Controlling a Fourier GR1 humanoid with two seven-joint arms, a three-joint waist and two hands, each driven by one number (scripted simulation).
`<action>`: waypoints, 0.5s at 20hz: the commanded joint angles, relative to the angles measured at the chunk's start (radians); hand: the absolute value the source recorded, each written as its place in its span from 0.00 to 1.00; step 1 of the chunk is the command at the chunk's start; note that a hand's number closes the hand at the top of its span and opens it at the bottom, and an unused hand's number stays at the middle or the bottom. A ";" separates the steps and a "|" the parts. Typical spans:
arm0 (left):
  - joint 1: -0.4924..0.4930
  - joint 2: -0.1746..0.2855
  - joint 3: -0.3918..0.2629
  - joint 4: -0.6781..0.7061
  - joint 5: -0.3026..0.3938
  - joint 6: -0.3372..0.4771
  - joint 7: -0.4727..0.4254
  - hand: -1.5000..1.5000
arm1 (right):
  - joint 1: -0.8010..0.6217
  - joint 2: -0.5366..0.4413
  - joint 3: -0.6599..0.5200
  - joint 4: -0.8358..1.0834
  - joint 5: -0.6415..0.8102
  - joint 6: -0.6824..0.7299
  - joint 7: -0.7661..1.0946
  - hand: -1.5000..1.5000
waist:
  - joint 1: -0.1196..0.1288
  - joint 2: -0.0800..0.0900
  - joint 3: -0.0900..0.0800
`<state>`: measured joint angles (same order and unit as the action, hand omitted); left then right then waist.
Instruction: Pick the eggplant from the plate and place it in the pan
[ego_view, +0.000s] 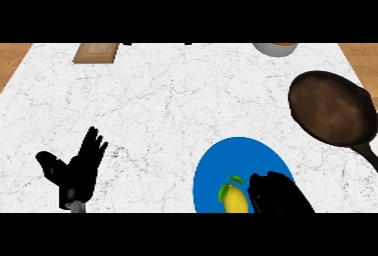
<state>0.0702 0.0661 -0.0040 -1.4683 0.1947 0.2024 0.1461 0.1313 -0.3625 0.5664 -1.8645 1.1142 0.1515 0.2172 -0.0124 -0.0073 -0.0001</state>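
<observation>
A yellow oval fruit with a green stem and leaves (234, 198) lies on the blue plate (236, 160) at the lower middle right. This is the item on the plate; it is not purple. My right hand (277, 194) hovers over the plate's right part, just right of the yellow fruit and close beside it, hiding part of the plate. The dark brown pan (331, 107) sits at the far right, its handle (367, 152) pointing toward the lower right. My left hand (74, 167) rests open at the lower left, fingers up.
A wooden board (96, 52) lies at the back left of the white marble counter (162, 100). A grey and brown bowl (275, 48) stands at the back right. Wooden floor shows past both side edges.
</observation>
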 joint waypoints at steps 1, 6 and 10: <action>0.014 0.012 0.002 -0.017 0.008 -0.007 0.035 0.50 | 0.053 -0.066 -0.030 -0.194 0.053 -0.106 -0.019 1.00 | -0.008 0.000 0.000; 0.016 -0.006 0.012 0.036 -0.007 0.000 -0.043 0.50 | 0.108 -0.024 -0.116 -0.385 0.057 -0.197 0.051 1.00 | -0.011 0.002 -0.001; 0.025 0.004 0.002 0.028 -0.014 -0.016 -0.032 0.50 | 0.124 -0.004 -0.214 -0.456 -0.058 -0.159 0.068 1.00 | 0.006 0.006 0.000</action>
<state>0.0870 0.0596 -0.0067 -1.4732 0.1855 0.2021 0.1245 0.2482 -0.3825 0.4315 -2.2511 1.1159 -0.0020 0.2690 -0.0155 -0.0059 0.0013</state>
